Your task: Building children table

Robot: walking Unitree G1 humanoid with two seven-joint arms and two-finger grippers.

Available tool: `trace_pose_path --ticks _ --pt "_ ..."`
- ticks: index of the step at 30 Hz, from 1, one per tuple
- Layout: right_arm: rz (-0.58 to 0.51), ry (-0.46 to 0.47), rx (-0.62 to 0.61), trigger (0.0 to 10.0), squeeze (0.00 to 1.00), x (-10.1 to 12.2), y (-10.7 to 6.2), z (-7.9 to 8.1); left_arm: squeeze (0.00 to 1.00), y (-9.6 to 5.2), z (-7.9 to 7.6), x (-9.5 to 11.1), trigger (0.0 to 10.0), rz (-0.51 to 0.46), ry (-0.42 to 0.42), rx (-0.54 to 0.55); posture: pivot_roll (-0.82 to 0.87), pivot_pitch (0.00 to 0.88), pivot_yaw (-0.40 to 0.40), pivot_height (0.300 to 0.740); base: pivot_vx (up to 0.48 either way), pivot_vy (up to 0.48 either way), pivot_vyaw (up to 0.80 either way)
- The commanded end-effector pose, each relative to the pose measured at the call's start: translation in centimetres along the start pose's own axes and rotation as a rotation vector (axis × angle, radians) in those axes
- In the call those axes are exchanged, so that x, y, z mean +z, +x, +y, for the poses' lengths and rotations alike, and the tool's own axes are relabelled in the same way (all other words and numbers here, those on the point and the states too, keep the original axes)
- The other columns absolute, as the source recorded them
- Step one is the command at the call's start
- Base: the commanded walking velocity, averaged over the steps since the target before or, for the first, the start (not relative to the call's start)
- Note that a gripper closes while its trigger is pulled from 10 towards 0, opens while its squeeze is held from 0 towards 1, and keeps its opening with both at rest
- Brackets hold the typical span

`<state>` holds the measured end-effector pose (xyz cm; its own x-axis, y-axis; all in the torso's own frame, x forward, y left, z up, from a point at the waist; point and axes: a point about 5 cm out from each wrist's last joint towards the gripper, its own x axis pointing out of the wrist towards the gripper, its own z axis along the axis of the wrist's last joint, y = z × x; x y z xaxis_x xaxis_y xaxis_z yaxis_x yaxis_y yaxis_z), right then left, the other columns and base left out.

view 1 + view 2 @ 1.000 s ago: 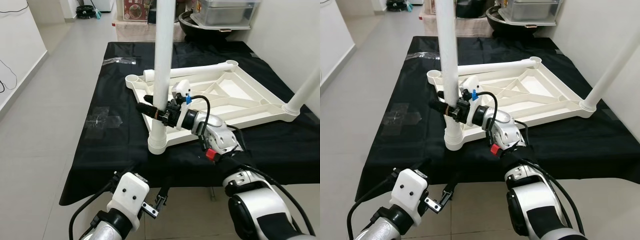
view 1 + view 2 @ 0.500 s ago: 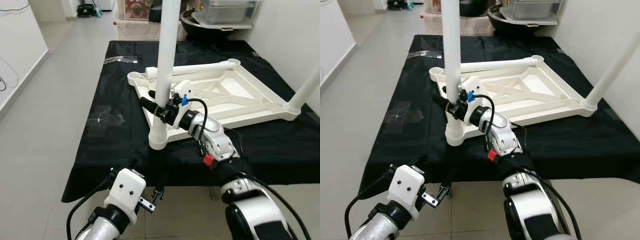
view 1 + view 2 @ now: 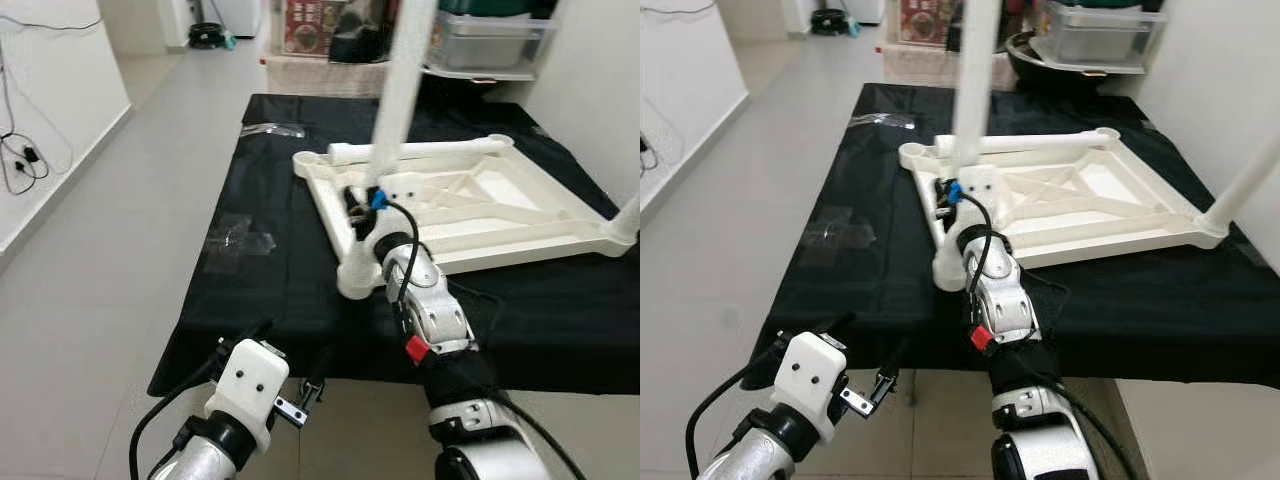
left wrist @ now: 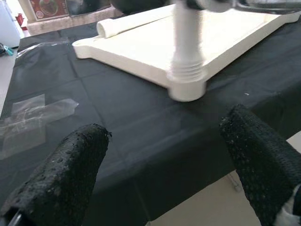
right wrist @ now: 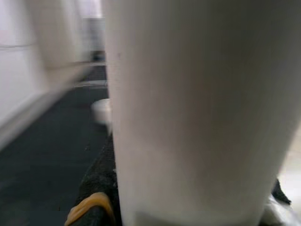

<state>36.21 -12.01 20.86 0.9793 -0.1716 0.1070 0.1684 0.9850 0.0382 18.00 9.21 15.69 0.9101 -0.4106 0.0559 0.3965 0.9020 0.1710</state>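
An upturned white table top (image 3: 480, 205) is seen lying on a black cloth (image 3: 250, 270) that covers a low surface. A white leg (image 3: 385, 150) is stood upright in the corner socket (image 3: 357, 278) of the table top nearest the robot. The right gripper (image 3: 362, 205) is placed against this leg, a little above the socket, and in the right wrist view the leg (image 5: 188, 108) is pressed close between the black fingers (image 5: 96, 186), so it is held by the closed jaws. A second white leg (image 3: 420, 151) is laid flat along the far edge of the table top, and a third (image 3: 1250, 175) is raised from the corner on the robot's right. The left gripper (image 4: 160, 155) is held low, on the robot's side of the socket and short of the cloth's front edge; its two black fingers (image 4: 70, 165) are spread wide with nothing between them. A piece of clear plastic wrap (image 3: 240, 235) is seen on the cloth to the left of the table top, and a second piece (image 3: 272, 128) near the cloth's far edge. Grey floor tiles (image 3: 110, 260) are shown left of the cloth.
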Motion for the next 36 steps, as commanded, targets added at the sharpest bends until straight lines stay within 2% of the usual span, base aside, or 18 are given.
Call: trace_pose_path --ticks 1,4,8,9,10,11,12,13,14,15,21,22,27,31,32,34,35,36 --pt "0.061 -0.052 -0.176 0.0 0.0 -1.4 -0.3 -2.4 0.0 0.0 -0.2 -0.4 10.0 0.016 -0.003 -0.009 0.13 0.12 -0.065 0.74 0.0 0.0 0.0" --pt "0.076 -0.018 -0.295 0.0 0.0 -1.5 -1.1 -1.5 0.0 0.0 -0.2 -0.4 10.0 0.015 -0.004 -0.008 0.13 0.122 -0.065 0.74 0.0 0.0 0.0" --pt "0.091 0.0 -0.304 0.0 0.0 -1.6 -1.4 -0.9 0.0 0.1 -0.3 -0.4 10.0 0.014 -0.004 -0.009 0.13 0.121 -0.068 0.74 0.0 0.0 0.0" --pt "0.096 0.021 -0.295 3.4 0.0 -1.5 -1.5 -0.2 0.0 0.0 -0.3 -0.4 10.0 0.016 -0.006 -0.012 0.13 0.122 -0.069 0.74 0.0 0.0 0.0" --pt "0.096 0.021 -0.295 3.4 0.0 -1.5 -1.5 -0.2 0.0 0.0 -0.3 -0.4 10.0 0.016 -0.006 -0.012 0.13 0.122 -0.069 0.74 0.0 0.0 0.0" --pt "0.079 0.03 -0.257 10.0 0.0 -1.1 -1.6 0.6 0.0 0.0 -0.3 -0.4 10.0 0.016 -0.006 -0.013 0.13 0.123 -0.069 0.74 0.0 0.0 0.0" --pt "0.079 0.03 -0.257 10.0 0.0 -1.1 -1.6 0.6 0.0 0.0 -0.3 -0.4 10.0 0.016 -0.006 -0.013 0.13 0.123 -0.069 0.74 0.0 0.0 0.0" --pt "0.056 0.04 -0.188 10.0 0.0 -0.7 -1.4 1.4 0.0 0.0 -0.3 -0.4 10.0 0.017 -0.007 -0.014 0.13 0.124 -0.069 0.74 0.0 0.0 0.0" --pt "0.04 0.041 -0.166 10.0 0.27 -0.4 -1.5 1.6 0.0 0.0 -0.3 -0.4 10.0 0.017 -0.007 -0.013 0.13 0.12 -0.07 0.74 0.0 0.0 0.0" --pt "0.028 0.034 -0.149 10.0 1.0 -0.3 -1.6 1.7 0.0 0.0 -0.3 -0.4 10.0 0.017 -0.007 -0.012 0.13 0.12 -0.068 0.74 0.0 0.0 0.0" --pt "-0.005 -0.002 -0.136 10.0 1.0 -0.3 -1.7 1.0 0.0 0.1 -0.4 -0.5 10.0 0.018 -0.008 -0.015 0.12 0.116 -0.065 0.74 0.0 0.0 0.0" --pt "-0.015 -0.02 -0.121 10.0 0.0 -0.5 -1.6 0.4 0.0 0.1 -0.4 -0.5 10.0 0.018 -0.009 -0.015 0.12 0.114 -0.064 0.74 0.0 0.0 0.0" --pt "-0.061 -0.037 -0.059 10.0 0.0 -0.7 -1.7 -0.9 0.0 0.1 -0.5 -0.6 10.0 0.019 -0.007 -0.02 0.12 0.107 -0.061 0.74 0.0 0.0 0.0" --pt "-0.088 0.025 0.101 10.0 0.0 -0.7 -1.4 -1.4 0.0 0.2 -0.5 -0.6 10.0 0.018 -0.006 -0.021 0.12 0.099 -0.059 0.74 0.0 0.0 0.0" --pt "-0.088 0.025 0.101 10.0 0.0 -0.7 -1.4 -1.4 0.0 0.2 -0.5 -0.6 10.0 0.018 -0.006 -0.021 0.12 0.099 -0.059 0.74 0.0 0.0 0.0" --pt "-0.097 0.108 0.319 10.0 0.0 -0.4 -0.8 -1.7 0.0 0.3 -0.5 -0.6 10.0 0.014 -0.007 -0.022 0.12 0.092 -0.06 0.74 0.0 0.0 0.0" --pt "-0.107 0.115 0.41 10.0 0.0 -0.1 -0.6 -2.0 0.0 0.3 -0.5 -0.6 10.0 0.014 -0.008 -0.022 0.12 0.091 -0.058 0.74 0.0 0.0 0.0" --pt "-0.107 0.115 0.41 10.0 0.0 -0.1 -0.6 -2.0 0.0 0.3 -0.5 -0.6 10.0 0.014 -0.008 -0.022 0.12 0.091 -0.058 0.74 0.0 0.0 0.0"
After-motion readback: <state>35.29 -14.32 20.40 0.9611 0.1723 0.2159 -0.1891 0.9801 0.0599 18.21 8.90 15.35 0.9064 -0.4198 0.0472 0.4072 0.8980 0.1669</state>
